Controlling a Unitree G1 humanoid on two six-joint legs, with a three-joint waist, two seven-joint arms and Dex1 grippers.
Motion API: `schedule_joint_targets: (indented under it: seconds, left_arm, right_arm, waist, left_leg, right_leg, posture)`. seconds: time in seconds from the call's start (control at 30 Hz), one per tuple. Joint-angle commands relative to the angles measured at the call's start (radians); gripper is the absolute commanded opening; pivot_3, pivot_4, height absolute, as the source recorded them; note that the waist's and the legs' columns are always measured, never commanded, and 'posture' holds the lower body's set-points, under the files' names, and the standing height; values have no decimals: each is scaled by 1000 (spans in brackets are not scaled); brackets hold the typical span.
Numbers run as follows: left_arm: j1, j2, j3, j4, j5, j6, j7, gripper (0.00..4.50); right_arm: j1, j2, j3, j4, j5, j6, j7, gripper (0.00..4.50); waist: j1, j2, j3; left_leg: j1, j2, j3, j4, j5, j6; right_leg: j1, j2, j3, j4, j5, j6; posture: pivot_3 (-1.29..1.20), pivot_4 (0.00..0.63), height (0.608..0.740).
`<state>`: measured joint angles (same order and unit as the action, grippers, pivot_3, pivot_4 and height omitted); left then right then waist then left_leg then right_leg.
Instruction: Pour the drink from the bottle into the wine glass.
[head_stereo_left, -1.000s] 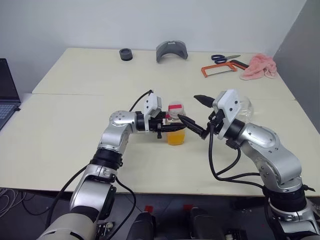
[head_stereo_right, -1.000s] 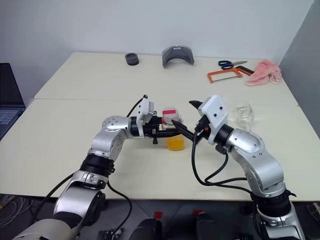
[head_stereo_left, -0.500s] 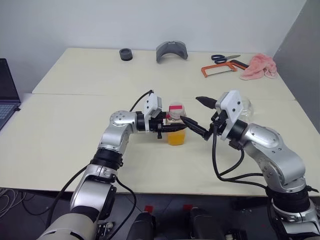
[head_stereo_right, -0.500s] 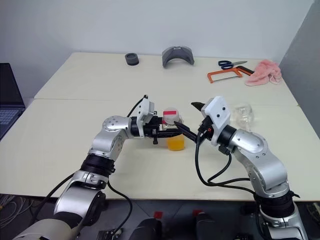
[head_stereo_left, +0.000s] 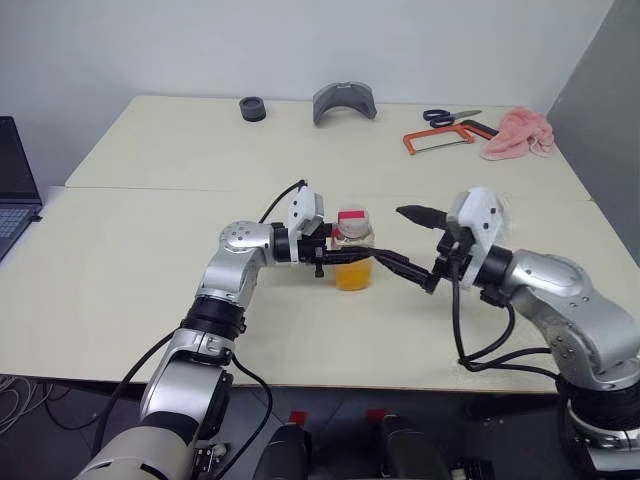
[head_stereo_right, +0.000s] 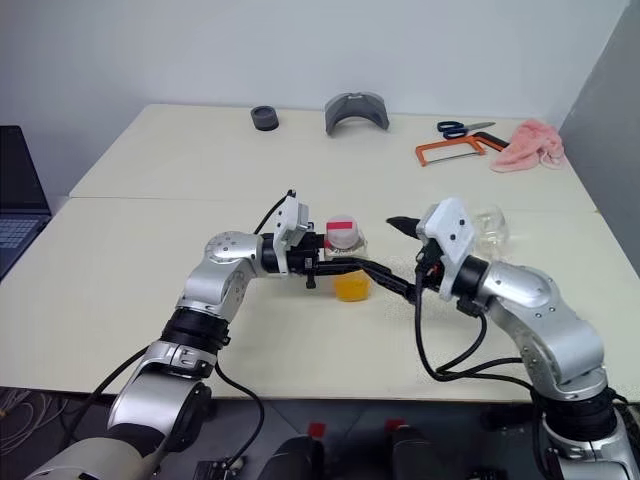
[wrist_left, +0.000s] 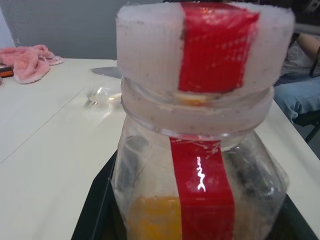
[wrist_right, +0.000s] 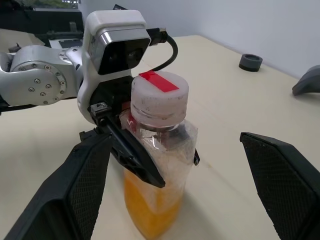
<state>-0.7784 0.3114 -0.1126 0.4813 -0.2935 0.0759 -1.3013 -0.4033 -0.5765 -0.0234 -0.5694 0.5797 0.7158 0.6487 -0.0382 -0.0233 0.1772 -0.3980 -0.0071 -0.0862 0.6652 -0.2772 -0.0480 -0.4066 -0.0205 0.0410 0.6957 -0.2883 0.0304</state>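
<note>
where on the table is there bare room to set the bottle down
Free: the near left stretch between the laptop and the left gripper, and the far middle before the black ring and grey holder. Crowded: the far right corner with scissors, hacksaw, pink cloth.

Left gripper (head_stereo_right: 322, 264) clamps the upright, capped bottle (head_stereo_right: 346, 262) mid-table (head_stereo_right: 130, 260); right gripper (head_stereo_right: 392, 255) gapes just beside it; glass (head_stereo_right: 487, 226) near the right edge.

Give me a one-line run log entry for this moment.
left gripper: shut on bottle | right gripper: open, beside bottle | cap: on
</note>
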Motion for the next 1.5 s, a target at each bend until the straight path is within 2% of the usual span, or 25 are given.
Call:
schedule_joint_targets:
  seconds: [0.03, 0.1, 0.17, 0.33, 0.53, 1.03, 1.13, 1.33, 1.5]
  left_arm:
    - [-15, -1, 11, -39, -16, -15, -6, 1680]
    - [-15, -2, 10, -40, -17, -14, -7, 1680]
    - [-15, -2, 9, -40, -18, -13, -9, 1680]
    - [-18, -4, 6, -34, -17, -17, -18, 1680]
    - [-19, -5, 4, -30, -11, -22, -26, 1680]
    - [-9, -4, -1, -35, -4, -32, -20, 1680]
    - [-5, -3, -3, -38, -4, -34, -19, 1680]
    - [-1, -4, -4, -41, -3, -35, -15, 1680]
    - [2, -4, -4, -43, -4, -35, -15, 1679]
  right_arm:
    - [-20, 21, -58, -38, 94, 18, -9, 4312]
    - [-38, 42, -61, -30, 121, 30, -29, 4500]
    - [-49, 48, -51, -28, 126, 38, -39, 4500]
    - [-116, 59, 60, 26, 48, 34, -56, 4500]
    - [-183, 92, 126, 117, -25, 8, -65, 4500]
    - [-228, 137, 151, 197, -81, -22, -22, 4500]
    - [-230, 146, 147, 200, -78, -19, -21, 3909]
    - [-226, 144, 152, 189, -92, -23, -9, 1860]
    - [-210, 119, 184, 175, -176, -113, -2, 1850]
  waist:
    - [-1, 0, 0]
    - [-1, 0, 0]
    - [0, 0, 0]
    - [-2, 0, 0]
    - [-1, 0, 0]
    - [-1, 0, 0]
    - [-1, 0, 0]
    - [-1, 0, 0]
    - [-2, 0, 0]
  left_leg:
    - [0, 0, 0, 0, 0, 0]
    - [0, 0, 0, 0, 0, 0]
    - [0, 0, 0, 0, 0, 0]
    - [0, 0, 0, 0, 0, 0]
    - [0, 0, 0, 0, 0, 0]
    - [0, 0, 0, 0, 0, 0]
    - [0, 0, 0, 0, 0, 0]
    - [0, 0, 0, 0, 0, 0]
    - [0, 0, 0, 0, 0, 0]
  right_leg:
    - [0, 0, 0, 0, 0, 0]
    - [0, 0, 0, 0, 0, 0]
    - [0, 0, 0, 0, 0, 0]
    - [0, 0, 0, 0, 0, 0]
    - [0, 0, 0, 0, 0, 0]
    - [0, 0, 0, 0, 0, 0]
    - [0, 0, 0, 0, 0, 0]
    - [0, 0, 0, 0, 0, 0]
    - [0, 0, 0, 0, 0, 0]
  posture:
    - [0, 150, 740]
    - [0, 150, 740]
    - [0, 150, 740]
    - [0, 150, 740]
    - [0, 150, 740]
    - [0, 150, 740]
    - [0, 150, 740]
    - [0, 150, 740]
    - [0, 150, 740]
